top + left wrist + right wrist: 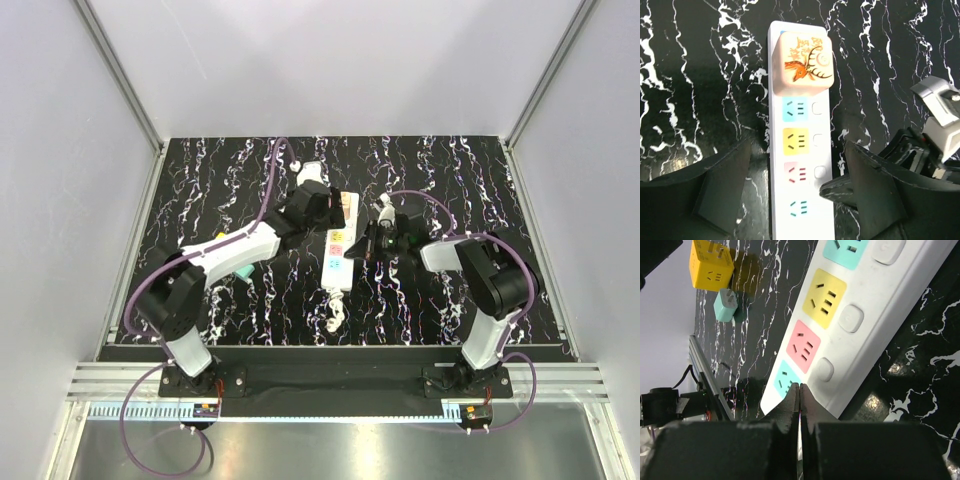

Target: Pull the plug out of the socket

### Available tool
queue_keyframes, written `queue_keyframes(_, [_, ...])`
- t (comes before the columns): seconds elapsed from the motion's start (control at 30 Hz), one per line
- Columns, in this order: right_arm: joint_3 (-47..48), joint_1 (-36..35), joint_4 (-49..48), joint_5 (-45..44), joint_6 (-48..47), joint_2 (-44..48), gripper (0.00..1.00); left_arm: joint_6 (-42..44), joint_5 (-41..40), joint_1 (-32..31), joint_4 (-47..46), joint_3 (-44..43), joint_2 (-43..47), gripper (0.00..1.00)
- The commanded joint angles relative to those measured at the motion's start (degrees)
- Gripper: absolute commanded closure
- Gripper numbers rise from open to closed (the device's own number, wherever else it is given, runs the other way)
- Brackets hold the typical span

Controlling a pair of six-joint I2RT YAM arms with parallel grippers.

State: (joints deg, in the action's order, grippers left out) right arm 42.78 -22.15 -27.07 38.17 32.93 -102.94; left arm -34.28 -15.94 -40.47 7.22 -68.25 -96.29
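– Two grippers over one strip: where is the socket?
– The socket (801, 125), a long white strip, runs lengthwise between the spread jaws of the left gripper (796, 190), one jaw on each side. Just ahead of those jaws, a peach square plug (805, 62) with a deer drawing sits plugged into the strip's far end.
– And the outlets (796, 139)?
– Four coloured ones, blue, yellow, pink and teal, show bare slots. The right gripper (800, 390) has its jaws pressed together, tips over the teal one at the strip's near end; whether they touch it I cannot tell.
– What is hidden?
– The plug's prongs, and the strip's near end behind the right fingers. Well off to one side of those jaws lie a yellow cube (711, 264) and a teal adapter (726, 305), on the black marbled table (440, 170)
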Motion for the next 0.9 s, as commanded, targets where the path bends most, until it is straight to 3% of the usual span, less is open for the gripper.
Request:
queue_keyframes(0.0, [2.83,-0.88,0.79,-0.03,0.03,-1.56,1.00,2.20,-6.29,-0.40,-5.90,-3.90,-2.49,0.20])
queue_keyframes(0.23, [2.74,-1.31,1.31,-0.38,0.30,-2.80,1.00,8.79,-6.55,-1.28,-6.87,-11.29,-10.75,0.17])
queue_keyframes(0.37, [3.00,-1.40,3.16,-2.05,-1.02,-3.15,1.00,8.80,-7.34,-1.63,-9.68,-12.08,-13.91,0.06])
queue_keyframes(0.67, [3.80,-1.75,4.22,-2.75,-1.20,-4.29,1.00,9.50,-10.60,-2.07,-12.15,-14.01,-18.49,0.07])
queue_keyframes(0.87, [4.15,-1.75,4.83,-3.37,-1.02,-4.82,1.00,8.79,-10.86,-2.07,-12.84,-14.63,-19.90,0.13])
